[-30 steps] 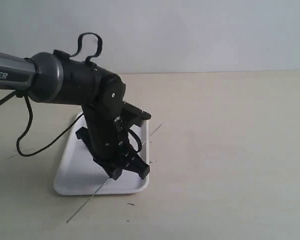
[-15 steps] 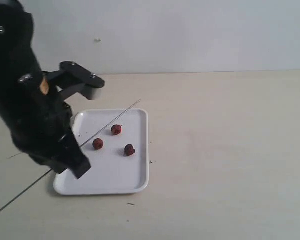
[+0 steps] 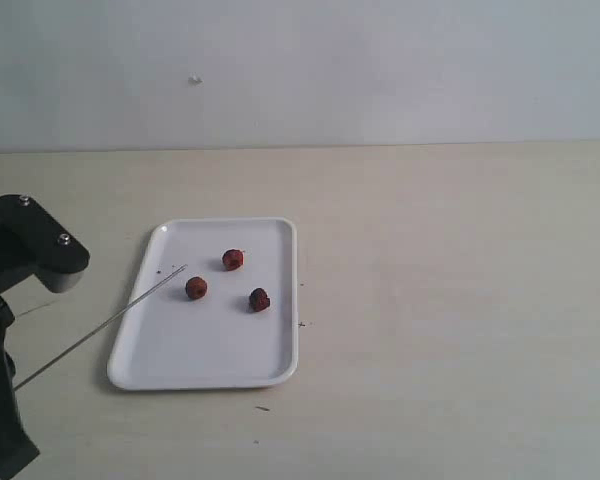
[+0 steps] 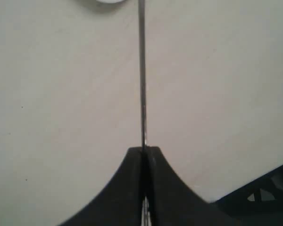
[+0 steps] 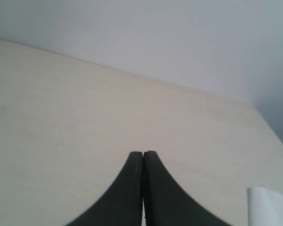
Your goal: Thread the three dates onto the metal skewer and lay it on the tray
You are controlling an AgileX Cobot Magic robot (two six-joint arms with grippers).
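Three dates lie loose on the white tray (image 3: pixel 210 345): one at the back (image 3: pixel 233 259), one to the left (image 3: pixel 196 288) and one to the right (image 3: pixel 259 299). The thin metal skewer (image 3: pixel 100 325) slants from my left gripper (image 3: pixel 12 386) at the lower left edge up to a tip over the tray, just left of the left date and short of touching it. In the left wrist view the gripper (image 4: pixel 144 149) is shut on the skewer (image 4: pixel 142 70), which points at the tray's corner (image 4: pixel 106 1). My right gripper (image 5: pixel 143 153) is shut on nothing and does not show in the exterior view.
A pale beige table (image 3: pixel 450 300) stretches to the right of the tray, with a white wall (image 3: pixel 380 70) behind it. A few dark specks lie by the tray's right rim (image 3: pixel 301 324). A white corner of something (image 5: pixel 270 207) shows beside the right gripper.
My left arm has swung from above the tray to the lower left edge with the skewer in it. The three dates, hidden two seconds ago, now show.
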